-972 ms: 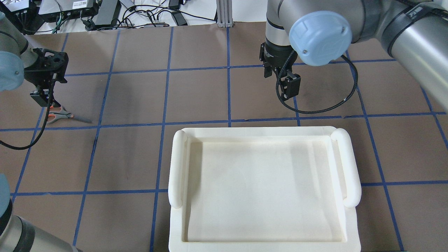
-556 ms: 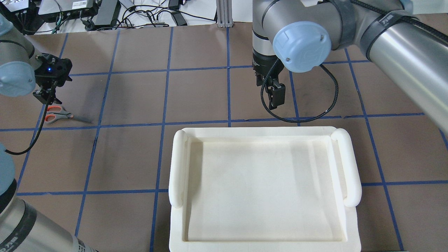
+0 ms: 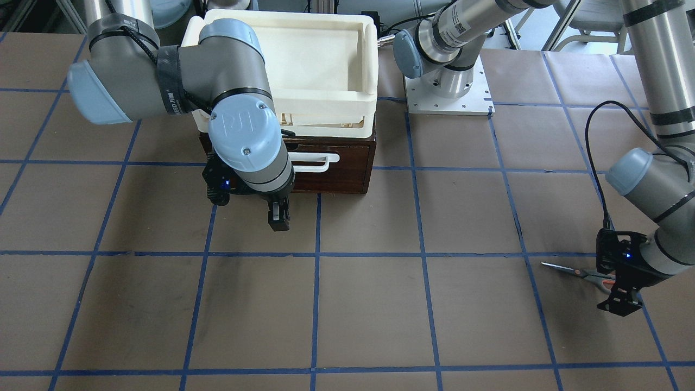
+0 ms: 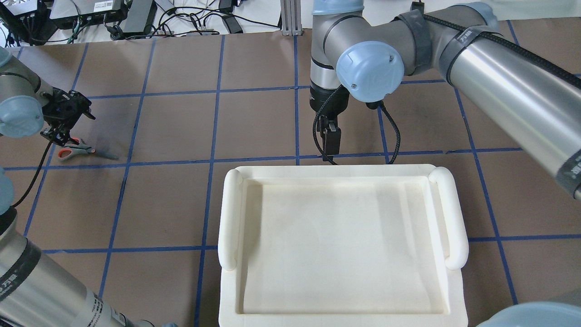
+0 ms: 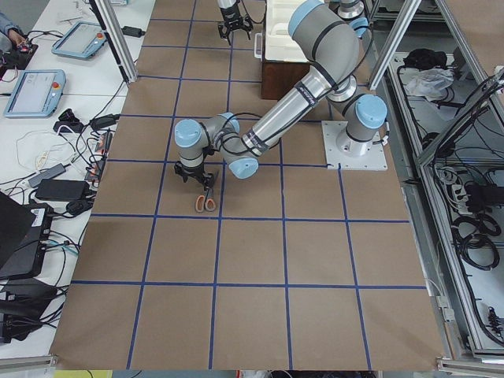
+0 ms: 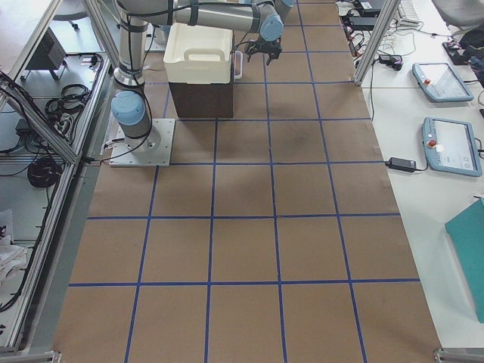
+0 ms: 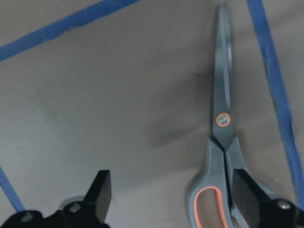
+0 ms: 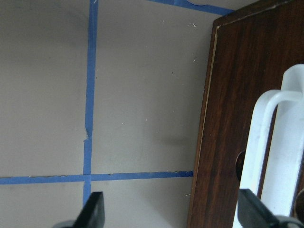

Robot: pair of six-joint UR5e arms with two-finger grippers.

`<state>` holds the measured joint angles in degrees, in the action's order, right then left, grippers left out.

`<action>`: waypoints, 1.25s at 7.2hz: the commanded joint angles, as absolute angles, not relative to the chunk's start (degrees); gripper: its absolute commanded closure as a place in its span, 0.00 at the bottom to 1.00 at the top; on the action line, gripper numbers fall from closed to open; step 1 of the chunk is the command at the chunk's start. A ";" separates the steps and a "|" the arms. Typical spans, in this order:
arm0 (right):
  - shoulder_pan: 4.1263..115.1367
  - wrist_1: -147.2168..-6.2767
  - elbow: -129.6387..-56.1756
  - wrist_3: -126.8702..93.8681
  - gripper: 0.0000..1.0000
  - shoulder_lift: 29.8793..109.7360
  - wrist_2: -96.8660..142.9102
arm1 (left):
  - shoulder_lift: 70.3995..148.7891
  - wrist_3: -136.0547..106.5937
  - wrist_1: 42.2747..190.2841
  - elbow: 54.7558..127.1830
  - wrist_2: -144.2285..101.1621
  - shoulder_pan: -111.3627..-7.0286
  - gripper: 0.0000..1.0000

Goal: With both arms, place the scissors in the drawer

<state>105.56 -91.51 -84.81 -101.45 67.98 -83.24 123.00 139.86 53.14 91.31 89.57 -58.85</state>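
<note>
The scissors [image 4: 75,150] lie flat on the brown table at the far left, blades pointing right; they also show in the front view [image 3: 582,273] and the left wrist view [image 7: 223,137]. My left gripper [image 4: 55,135] is open just above their orange-lined handles, one finger [image 7: 248,195] over a handle loop, holding nothing. The dark brown drawer [image 3: 347,169] with its white bar handle [image 3: 314,161] sits under the white foam tray. My right gripper [image 3: 278,218] is open and empty, just in front of the drawer's front [image 8: 228,118], with the handle [image 8: 266,142] near one finger.
The white foam tray [image 4: 336,171] rests on top of the drawer cabinet and hides it from overhead. The right arm's base plate [image 3: 448,92] stands beside the cabinet. Cables and devices [image 4: 113,18] lie past the table's far edge. Blue tape lines grid the table.
My right arm has swung left and closer to the tray's front edge, towards the drawer. My left gripper has shifted and turned slightly over the scissors' handles. The scissors have not moved.
</note>
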 commanded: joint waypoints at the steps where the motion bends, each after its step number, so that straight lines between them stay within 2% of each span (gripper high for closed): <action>1: 106.00 -89.14 -84.73 -102.92 0.00 66.63 -82.97 | 123.56 134.66 54.59 91.67 89.74 -58.62 0.04; 8: 106.00 -84.91 -84.73 -103.62 0.00 65.74 -83.06 | 124.37 131.30 54.14 93.43 91.93 -57.30 0.03; 9: 106.00 -84.47 -84.73 -103.62 0.00 65.66 -83.06 | 124.19 131.40 54.05 93.43 91.93 -57.30 0.15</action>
<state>106.00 -85.03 -84.68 -103.47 65.87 -83.06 124.28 131.25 54.15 93.26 91.86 -57.31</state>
